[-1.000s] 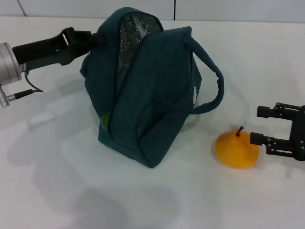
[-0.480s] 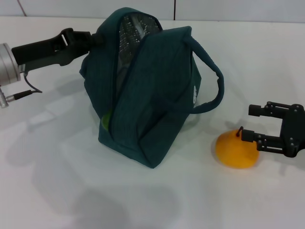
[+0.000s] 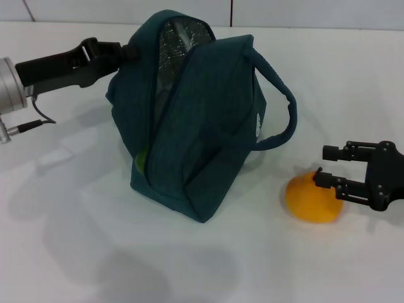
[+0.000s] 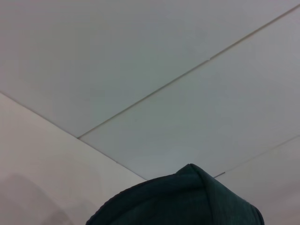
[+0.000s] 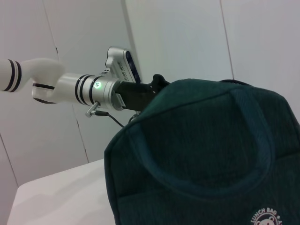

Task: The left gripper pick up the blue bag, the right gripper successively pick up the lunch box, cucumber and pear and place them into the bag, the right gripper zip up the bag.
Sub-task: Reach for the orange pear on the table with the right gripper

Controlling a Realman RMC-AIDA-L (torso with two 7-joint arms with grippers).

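Note:
The blue bag (image 3: 202, 132) stands upright in the middle of the white table, its top slit open on silver lining. My left gripper (image 3: 124, 53) reaches in from the left and is shut on the bag's upper edge; the right wrist view shows the left gripper (image 5: 143, 91) at the bag (image 5: 201, 154) too. The orange-yellow pear (image 3: 312, 202) lies to the right of the bag. My right gripper (image 3: 323, 166) is open at the pear's top right, its lower finger over the stem. The lunch box and cucumber are hidden; a small green patch (image 3: 140, 161) shows low in the slit.
The bag's carry handle (image 3: 285, 110) loops out toward the pear. A cable (image 3: 28, 123) hangs under the left wrist. In the left wrist view only the bag's top (image 4: 187, 201), pale wall panels and part of the white table show.
My right gripper has slid left toward the pear, and its lower finger now overlaps the fruit's top. The bag, pear and left arm have not moved.

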